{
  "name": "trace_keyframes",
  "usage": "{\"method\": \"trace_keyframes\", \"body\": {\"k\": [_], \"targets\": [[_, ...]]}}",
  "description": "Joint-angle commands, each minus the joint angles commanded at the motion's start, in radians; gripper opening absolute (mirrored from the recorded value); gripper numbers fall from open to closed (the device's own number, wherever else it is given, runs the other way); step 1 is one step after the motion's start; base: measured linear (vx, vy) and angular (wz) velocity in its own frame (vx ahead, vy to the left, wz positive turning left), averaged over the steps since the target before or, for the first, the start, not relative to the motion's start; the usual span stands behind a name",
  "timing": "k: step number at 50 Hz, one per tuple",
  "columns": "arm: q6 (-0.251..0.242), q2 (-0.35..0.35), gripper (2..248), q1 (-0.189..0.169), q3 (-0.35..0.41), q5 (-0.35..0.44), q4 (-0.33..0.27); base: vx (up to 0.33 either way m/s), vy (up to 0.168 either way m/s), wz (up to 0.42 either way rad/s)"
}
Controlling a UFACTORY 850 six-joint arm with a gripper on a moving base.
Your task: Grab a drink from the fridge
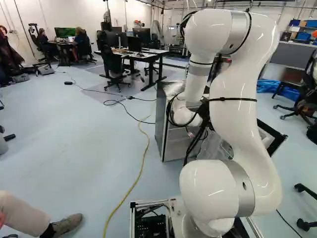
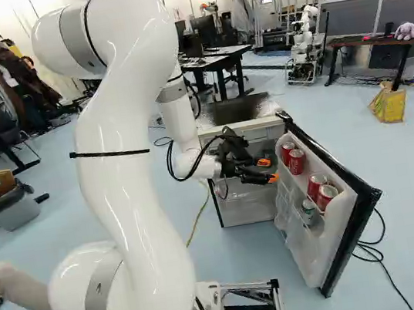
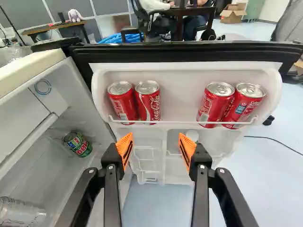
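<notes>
In the right base view my gripper [image 2: 271,170] is at the front of the open fridge [image 2: 250,209], beside its door [image 2: 307,253]. The gripper [image 3: 156,144] stands open in the wrist view, its orange pads apart and nothing between them. Ahead, the upper door shelf holds two pairs of red cans: one pair [image 3: 122,102] [image 3: 148,104] beyond one finger, the other [image 3: 215,105] [image 3: 243,106] farther along. A green and red can [image 3: 78,144] lies inside the fridge, beside a finger. A clear bottle [image 3: 20,212] is partly visible there too. Another can [image 2: 308,210] stands lower in the door.
The door's black edge [image 2: 349,216] juts out, with a black cable [image 2: 374,255] on the floor past it. A yellow cable [image 1: 143,158] runs left of the fridge. A person's leg and shoe [image 1: 67,225] are near the base's left. Another robot [image 2: 302,47] stands far back.
</notes>
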Motion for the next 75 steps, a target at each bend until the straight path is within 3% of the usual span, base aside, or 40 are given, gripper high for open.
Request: {"method": "trace_keyframes", "body": {"k": [37,75], "targets": [[0.000,-0.018,151,-0.040,-0.032,0.000,-0.052,0.000,0.000,0.000],[0.000,-0.053,151,-0.130,-0.092,0.000,-0.154,0.000,0.000,0.000]]}}
